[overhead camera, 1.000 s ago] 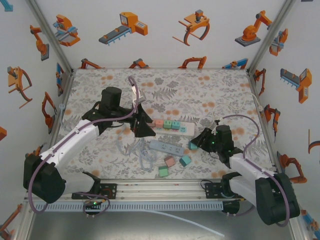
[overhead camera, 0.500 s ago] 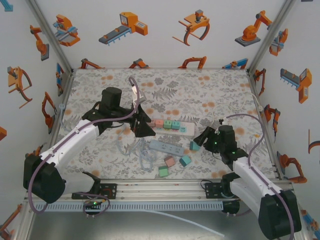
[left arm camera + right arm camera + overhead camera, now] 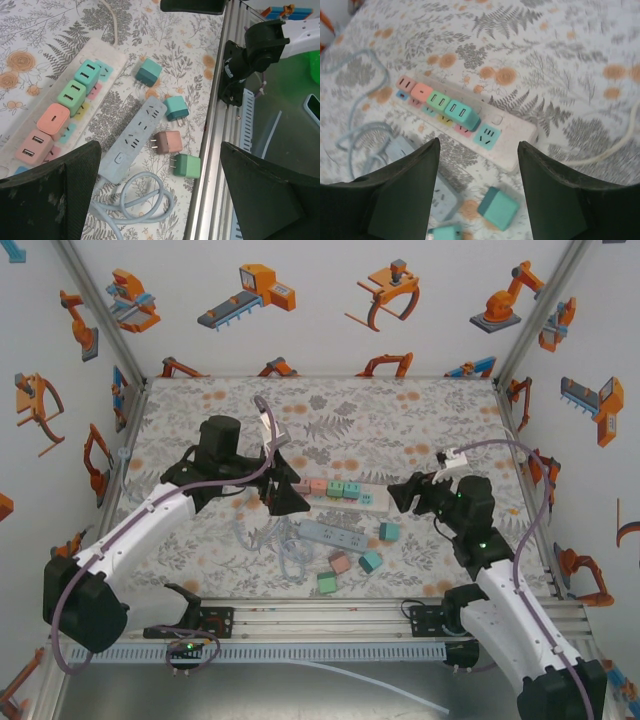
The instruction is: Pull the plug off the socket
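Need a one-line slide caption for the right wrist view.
Open right tool above white power strip, four plugs seated, loose teal plug nearby.

White plastic power strip (image 3: 507, 142): smooth, matt, faint sheen. Pastel cube plugs (image 3: 462, 115): smooth satin plastic. Pale blue plastic power strip (image 3: 131, 142), with a rubbery looped cable (image 3: 145, 200). Table (image 3: 420, 410): matt floral-print cloth. Bare aluminium rail (image 3: 211, 165), brushed finish. Left gripper (image 3: 159, 145) jaws: matt black, scuffed with pale flecks.

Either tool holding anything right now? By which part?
Nothing is held. The left tool and right tool are both open and empty; the plugs sit untouched in the white power strip.
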Controlling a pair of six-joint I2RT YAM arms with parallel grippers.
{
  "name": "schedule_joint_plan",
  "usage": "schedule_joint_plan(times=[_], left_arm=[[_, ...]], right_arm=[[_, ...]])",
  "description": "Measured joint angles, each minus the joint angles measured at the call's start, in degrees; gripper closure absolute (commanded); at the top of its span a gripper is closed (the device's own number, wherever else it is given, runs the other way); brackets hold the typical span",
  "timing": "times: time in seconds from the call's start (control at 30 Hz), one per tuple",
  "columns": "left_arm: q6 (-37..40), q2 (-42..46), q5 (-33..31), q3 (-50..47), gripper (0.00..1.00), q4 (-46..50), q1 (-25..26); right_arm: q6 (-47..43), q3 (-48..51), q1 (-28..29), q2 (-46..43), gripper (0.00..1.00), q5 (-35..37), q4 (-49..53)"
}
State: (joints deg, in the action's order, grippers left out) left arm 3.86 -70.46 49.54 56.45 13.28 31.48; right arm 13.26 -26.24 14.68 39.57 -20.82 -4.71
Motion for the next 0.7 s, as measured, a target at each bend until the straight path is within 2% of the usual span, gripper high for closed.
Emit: schedule_joint_plan(times=[0.17,0.33,0.53,0.7], left_arm=[[-0.02,0.55,-2.99,-0.37,0.05,-0.13,0.0],[-0.02,0.63,-10.45,-0.35,0.04,1.42,0.0],[-0.31,0.26,-21.07,-0.28,0.04,3.98,0.0],[-1.9,-1.42,-30.93,-0.28,0.03,5.22,0.0]], right_arm=[[-19.61,-3.72,0.9,2.4,0.41,-9.07,-0.46],[-36.11,-9.38,2.47,9.46,0.41,-14.64,3.72],[-49.03,-16.76,4.68,20.46,0.41,-16.79,12.26],[-54.38,-20.92,5.68,28.74,0.42,-17.16,16.72]])
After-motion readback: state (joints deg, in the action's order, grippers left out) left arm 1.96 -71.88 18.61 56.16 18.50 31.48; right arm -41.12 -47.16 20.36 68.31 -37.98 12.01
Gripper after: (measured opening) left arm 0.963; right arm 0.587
